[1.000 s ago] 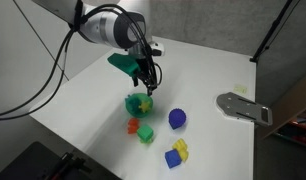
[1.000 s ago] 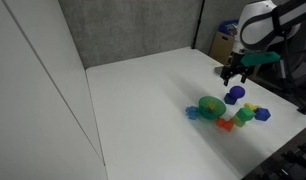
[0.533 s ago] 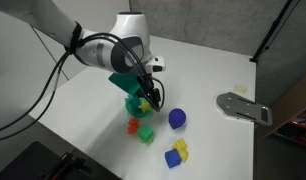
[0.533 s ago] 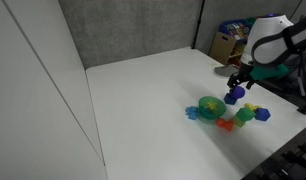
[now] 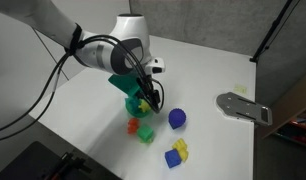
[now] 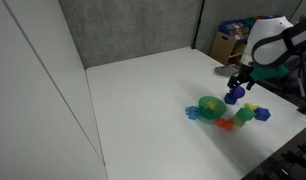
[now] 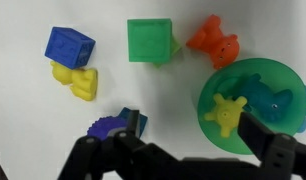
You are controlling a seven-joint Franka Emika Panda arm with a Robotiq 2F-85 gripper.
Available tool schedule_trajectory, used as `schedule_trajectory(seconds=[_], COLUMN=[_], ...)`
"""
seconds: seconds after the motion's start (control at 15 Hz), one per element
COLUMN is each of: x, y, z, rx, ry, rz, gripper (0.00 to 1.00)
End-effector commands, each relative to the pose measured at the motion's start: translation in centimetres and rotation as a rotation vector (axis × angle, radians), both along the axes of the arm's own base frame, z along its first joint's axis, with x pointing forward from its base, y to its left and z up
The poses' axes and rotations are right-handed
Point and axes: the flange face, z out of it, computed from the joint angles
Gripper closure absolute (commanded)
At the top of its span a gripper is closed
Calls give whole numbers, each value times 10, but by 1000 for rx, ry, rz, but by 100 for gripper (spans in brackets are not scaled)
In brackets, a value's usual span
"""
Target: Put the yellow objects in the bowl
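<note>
My gripper [image 5: 149, 98] hovers beside the green bowl [image 7: 248, 70], fingers spread wide and holding nothing. The yellow star [image 7: 225, 112] lies inside the bowl. In the wrist view the yellow piece [image 7: 77, 80] sits well left of it, against the blue block [image 7: 69, 46].

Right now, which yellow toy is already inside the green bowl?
The yellow star, lying inside the green bowl. The rounded yellow piece sits outside it, right beside the blue block.

on the white table [image 5: 203, 70] a green cube [image 7: 150, 41] sits between a blue block [image 7: 70, 46] and an orange piece [image 7: 213, 42]; a blue ball [image 5: 177, 119] lies near.
</note>
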Motion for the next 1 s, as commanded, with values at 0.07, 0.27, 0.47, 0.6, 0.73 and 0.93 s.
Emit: schedule_trajectory(seconds=[0.07, 0.27, 0.47, 0.6, 0.73, 0.93], x=[5, 6, 5, 3, 0, -3], y=[-29, -55, -80, -95, -108, -123], z=[7, 7, 5, -1, -9, -26], rx=[-12, -10, -16, -17, -5, 39], ry=[-31, -41, -55, -62, -70, -75], rz=[-26, -60, -44, 5, 58, 133], gripper=[0, 0, 0, 0, 0, 0])
